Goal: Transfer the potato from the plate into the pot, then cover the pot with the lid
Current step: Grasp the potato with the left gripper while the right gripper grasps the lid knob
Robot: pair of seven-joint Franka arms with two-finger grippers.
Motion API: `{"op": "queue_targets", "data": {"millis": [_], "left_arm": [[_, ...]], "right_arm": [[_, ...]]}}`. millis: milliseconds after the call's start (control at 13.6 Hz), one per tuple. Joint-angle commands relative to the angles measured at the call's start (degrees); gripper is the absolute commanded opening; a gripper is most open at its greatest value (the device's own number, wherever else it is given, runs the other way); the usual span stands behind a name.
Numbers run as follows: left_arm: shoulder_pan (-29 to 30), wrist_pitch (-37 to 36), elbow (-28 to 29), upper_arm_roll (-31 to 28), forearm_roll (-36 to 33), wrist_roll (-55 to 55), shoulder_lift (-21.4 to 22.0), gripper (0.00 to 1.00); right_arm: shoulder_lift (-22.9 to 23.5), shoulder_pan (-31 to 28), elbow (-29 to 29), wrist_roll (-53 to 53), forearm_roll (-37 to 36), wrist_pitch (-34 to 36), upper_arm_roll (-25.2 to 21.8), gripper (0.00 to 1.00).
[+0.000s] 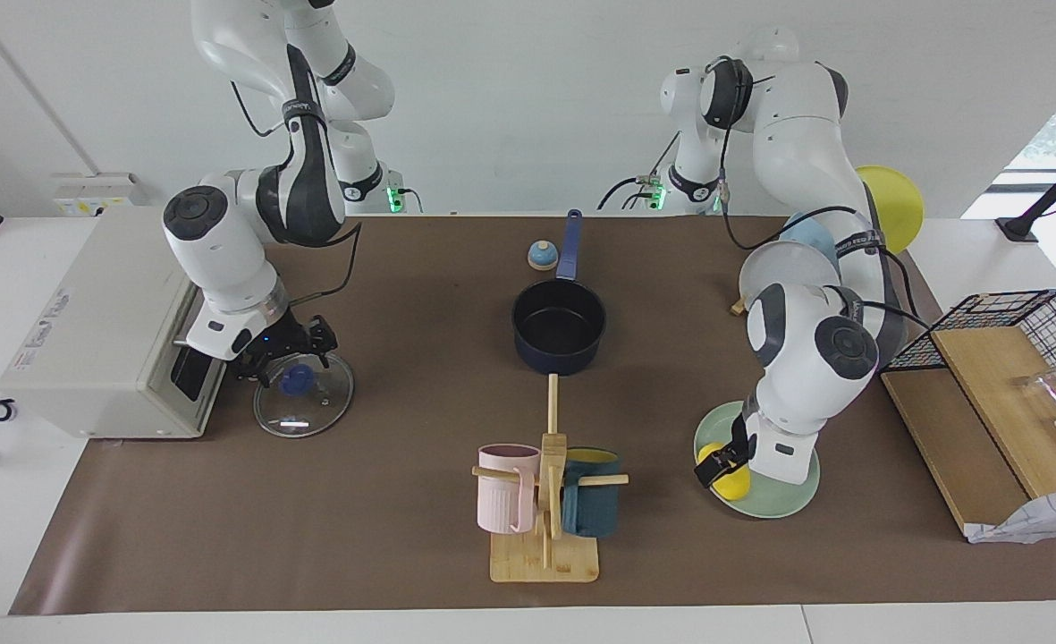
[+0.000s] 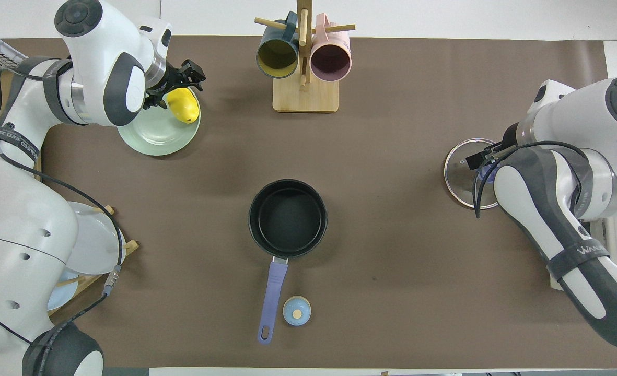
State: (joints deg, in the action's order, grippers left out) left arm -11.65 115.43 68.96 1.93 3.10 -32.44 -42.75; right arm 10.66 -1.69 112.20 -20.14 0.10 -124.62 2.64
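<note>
1. The left gripper (image 1: 715, 463) is hanging low over the plate (image 1: 791, 501), jaws spread wide around the potato (image 1: 733, 483), which is lying on the plate's rim toward the mug rack (image 1: 545, 501); nothing is being held.
2. The right gripper (image 1: 291, 353) is poised, fingers wide, right at the lid (image 1: 304, 407) and its blue knob (image 1: 293, 383), in front of the toaster oven (image 1: 107, 331).
3. The pot (image 1: 559, 326) is sitting empty mid-table, nearer the robots than the rack, handle pointing toward them beside a small bell (image 1: 542, 256).
4. The potato is looking smooth, rounded and light, likely slippery; gripping across its narrow middle seems safest.
5. The glass lid is looking fragile; the knob is the obvious hold.
6. Open mat is lying between plate, pot and lid; the rack's pegs and the oven's door are the edges to be minding.
</note>
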Motion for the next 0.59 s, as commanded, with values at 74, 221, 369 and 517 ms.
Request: {"op": "queue_targets", "data": {"millis": [74,221,369,517], "left_arm": [[-0.30,2.60,7.50,-0.88,-2.21,-0.96,4.43,0.99],[-0.30,3.22,8.03,-0.88,-2.22,-0.96,4.52,0.97],[-0.30,4.79,8.74,-0.79,-2.13,-1.13,4.61,0.93],[-0.30,7.26,10.49,-0.79,-1.96,-1.13,5.31,0.88]], "right_arm": [[-1.25,-2.26,6.61,-5.78,0.87,-6.31,0.61,1.00],[-1.78,-2.62,8.91,-5.88,0.95,-7.39,0.61,1.00],[-1.96,-2.62,9.53,-5.70,0.95,-8.08,0.61,1.00],[-1.17,-3.49,10.41,-5.97,0.95,-10.11,0.61,1.00]]}}
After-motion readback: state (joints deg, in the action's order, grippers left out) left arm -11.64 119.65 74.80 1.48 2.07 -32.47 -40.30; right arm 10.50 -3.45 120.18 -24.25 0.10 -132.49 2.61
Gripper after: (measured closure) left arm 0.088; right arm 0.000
